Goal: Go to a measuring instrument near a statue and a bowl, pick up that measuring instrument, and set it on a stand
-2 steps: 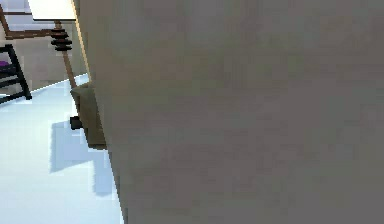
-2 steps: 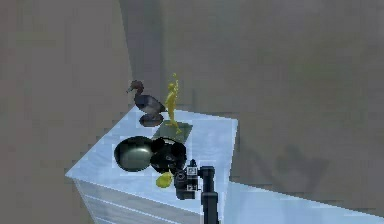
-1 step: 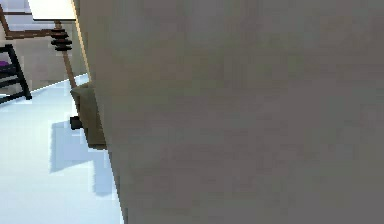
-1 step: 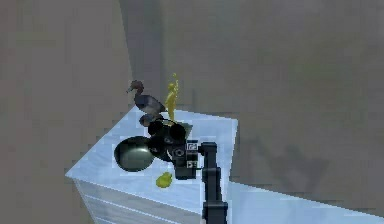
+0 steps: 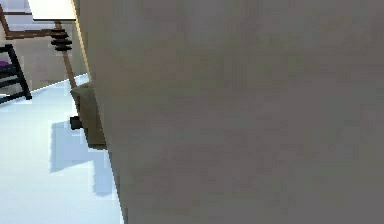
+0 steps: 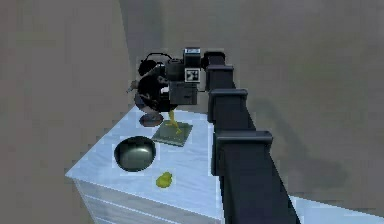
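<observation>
Forward view: a brown wall (image 5: 250, 110) close up. Arm side view: dark arm (image 6: 240, 140) over a pale bench (image 6: 100, 185); bowl (image 6: 135, 153) near, flat greyish slab (image 6: 172, 135) just beyond it by the fingers (image 6: 150, 90); whether they hold anything cannot be told.

I see my arm (image 6: 245, 150): dark square bar, stepped box sections, narrower toward far end, upper edges lit grey. Two small white squares (image 6: 192, 51) with black marks at tip. Beside them, gripper (image 6: 150, 93): black rounded body, thin dark curved parts; finer detail too small to tell.
</observation>
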You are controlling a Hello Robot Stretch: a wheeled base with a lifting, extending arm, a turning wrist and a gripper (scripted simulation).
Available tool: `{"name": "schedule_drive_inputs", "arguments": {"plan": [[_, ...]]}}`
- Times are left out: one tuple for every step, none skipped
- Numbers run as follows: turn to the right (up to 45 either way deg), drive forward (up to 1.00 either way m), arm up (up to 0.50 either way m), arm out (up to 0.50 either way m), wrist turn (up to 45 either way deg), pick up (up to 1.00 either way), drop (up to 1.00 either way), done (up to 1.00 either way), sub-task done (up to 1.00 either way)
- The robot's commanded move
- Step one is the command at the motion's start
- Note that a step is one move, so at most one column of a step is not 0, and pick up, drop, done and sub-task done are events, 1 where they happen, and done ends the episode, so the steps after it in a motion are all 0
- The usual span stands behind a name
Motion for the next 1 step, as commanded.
{"name": "schedule_drive_inputs", "arguments": {"plan": [[0.0,0.0,0.0,0.0,-45.0,0.0,0.0,0.0,0.0]]}}
